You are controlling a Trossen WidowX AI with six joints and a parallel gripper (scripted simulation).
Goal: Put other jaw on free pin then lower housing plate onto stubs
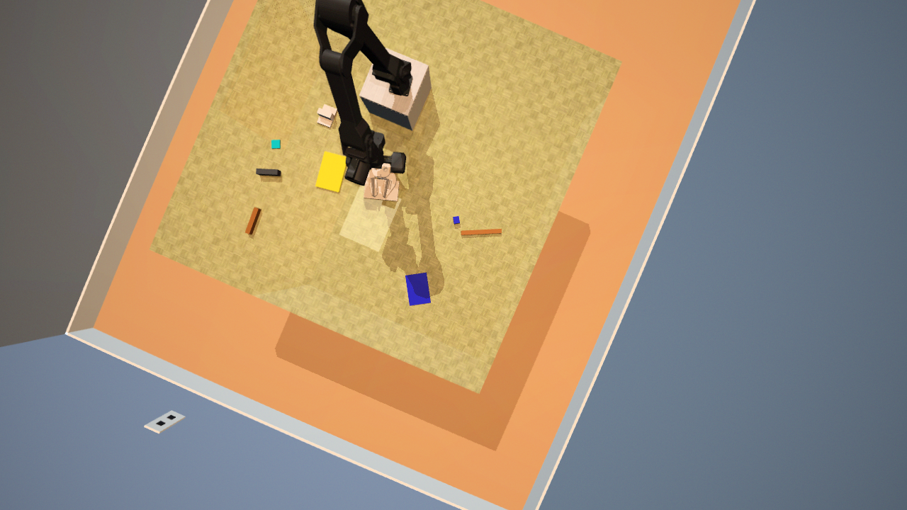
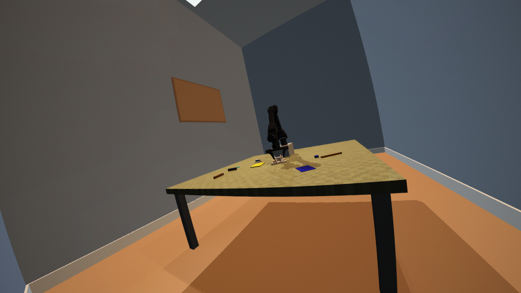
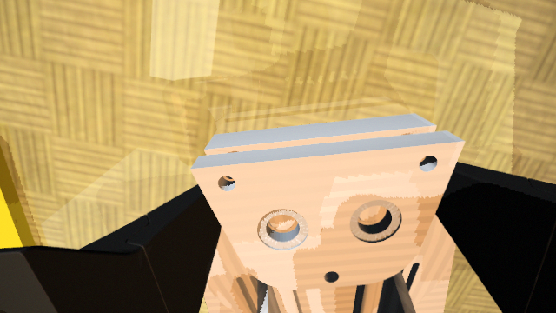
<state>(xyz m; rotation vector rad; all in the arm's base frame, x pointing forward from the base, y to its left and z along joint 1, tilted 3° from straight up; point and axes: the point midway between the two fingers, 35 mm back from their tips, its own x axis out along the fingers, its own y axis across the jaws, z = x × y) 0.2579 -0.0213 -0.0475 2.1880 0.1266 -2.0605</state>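
Observation:
My gripper [image 1: 378, 167] [image 2: 279, 156] [image 3: 319, 178] is shut on the pale housing plate [image 3: 321, 178], one black finger at each side edge. The plate has two ringed holes and three small holes. It is held over the wooden base plate [image 1: 380, 197] [image 2: 278, 162] [image 3: 319, 131], whose straight edge shows just behind it with a narrow gap between. The two jaws [image 1: 382, 185] lie on the base and reach out from under the housing plate; their bars show at the bottom of the wrist view. The pins, stubs and gear teeth are hidden under the plate, so meshing cannot be told.
A yellow slab [image 1: 331, 171] [image 2: 257, 165] [image 3: 8, 217] lies just left of the base. A small pale stand [image 1: 326, 115], a cyan cube [image 1: 275, 144], a dark bar [image 1: 267, 171] and an orange bar [image 1: 252, 220] are farther left. A blue slab [image 1: 417, 288] [image 2: 305, 168] lies toward the front.

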